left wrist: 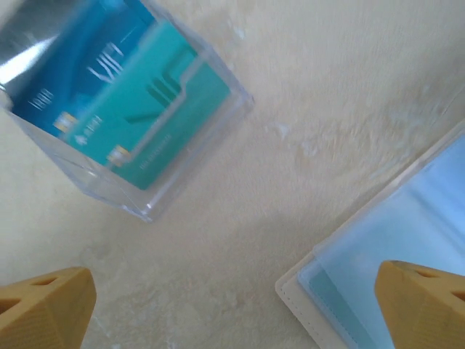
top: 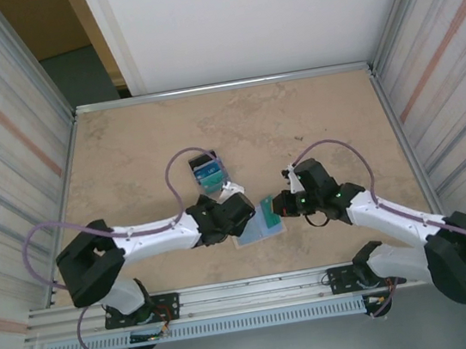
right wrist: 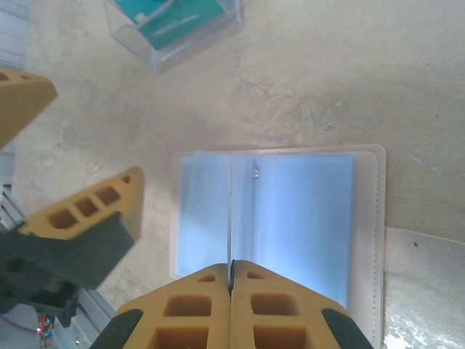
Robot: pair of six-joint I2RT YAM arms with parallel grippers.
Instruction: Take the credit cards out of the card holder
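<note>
Clear box (left wrist: 190, 190) holds teal, blue cards (left wrist: 156, 109). Holder (right wrist: 301, 218) lies open. Right claw (right wrist: 230, 285) pinches a card (top: 266, 211); left claw (left wrist: 232, 294) gapes wide.

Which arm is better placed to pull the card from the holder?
Right: the right end effector is shut on a card, edge-on above the open card holder; the left end effector hangs open beside it.

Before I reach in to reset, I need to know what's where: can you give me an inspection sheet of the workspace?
Surface: beige mottled table.
Job's things: card holder lies open, blue faces up; clear box holds blue and teal cards.
Clutter: nothing seen.
Grippers: left gripper open beside the holder; right gripper shut on a teal card above it.
Cables: purple cables loop off both arms.
Surroundings: corrugated side walls, white back panel.
</note>
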